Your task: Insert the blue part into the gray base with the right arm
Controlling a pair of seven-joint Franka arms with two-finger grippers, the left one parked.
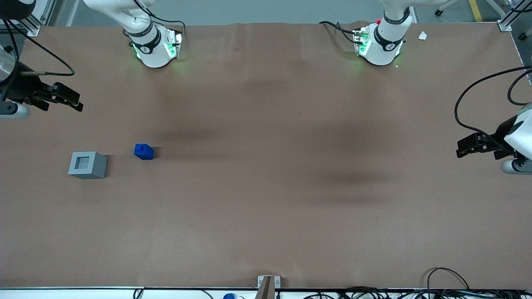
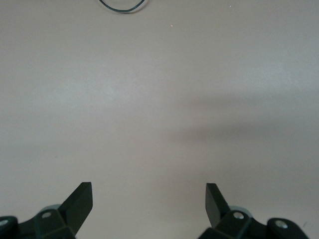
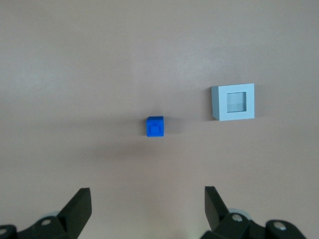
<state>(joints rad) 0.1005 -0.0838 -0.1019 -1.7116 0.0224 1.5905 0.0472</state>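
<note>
a: first the container. we see the gray base [image 1: 87,165] sitting upright on the brown worktop [image 1: 266,199], its square recess facing up. anything in it?

b: nothing we can make out. in the right wrist view the gray base [image 3: 233,102] shows only its pale inner floor inside the square rim, and the blue part [image 3: 155,126] lies apart from it on the bare worktop [image 3: 99,74].

a: where do both sit relative to the hand [image 1: 62,97]?

b: the hand is raised at the working arm's end of the worktop, and both pieces are nearer the front camera than it is. the blue part [image 1: 144,151] is straight ahead of the hand, toward the front camera; the gray base sits off to one side, toward the working arm's end of the worktop. the two are near each other but not touching, the base slightly nearer the front camera than the part.

a: how does the blue part point?

b: we see a smaller raised square on its upper face, so the narrower stepped end looks to point up. its long axis we cannot tell; it looks nearly cubic. its sides run roughly parallel to those of the base.

a: and the hand's state?

b: the hand [image 3: 147,209] is spread wide, its two black fingers [image 3: 77,206] well apart, holding nothing, the blue part showing ahead of the gap between them.
</note>
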